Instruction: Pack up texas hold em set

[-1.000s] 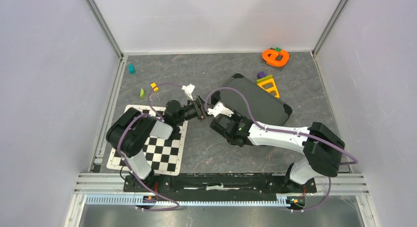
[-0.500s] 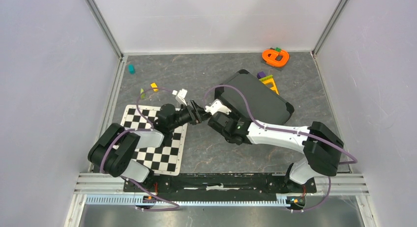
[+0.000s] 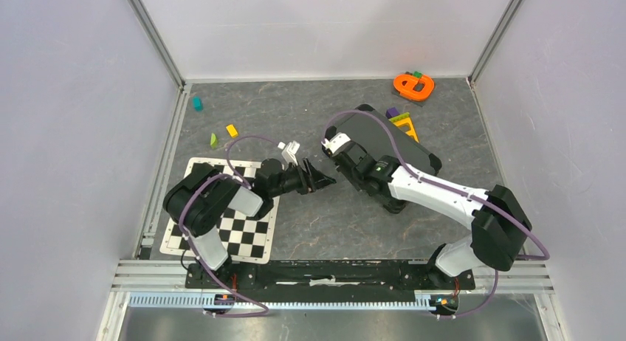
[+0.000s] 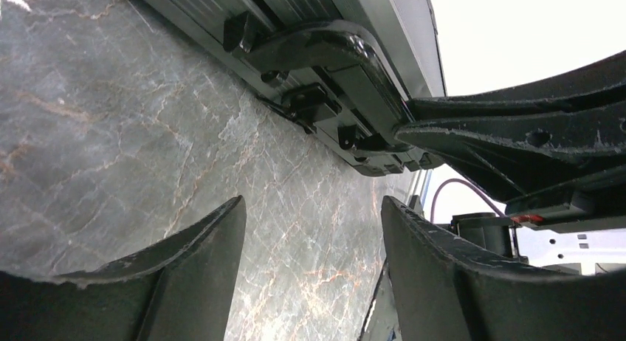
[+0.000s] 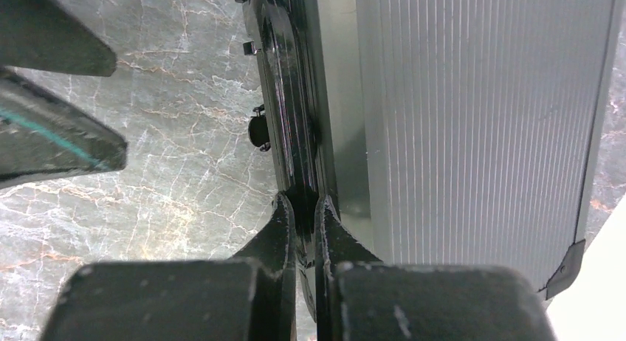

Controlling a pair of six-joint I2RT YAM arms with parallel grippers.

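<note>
- the black briefcase lies shut at the far right of the table, contents hidden.
- right gripper pinches its handle.
- left gripper gapes wide just beside, further right than half a second ago.

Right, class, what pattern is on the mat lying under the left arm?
The mat has black-and-white checks, clearest in the top view.
</note>
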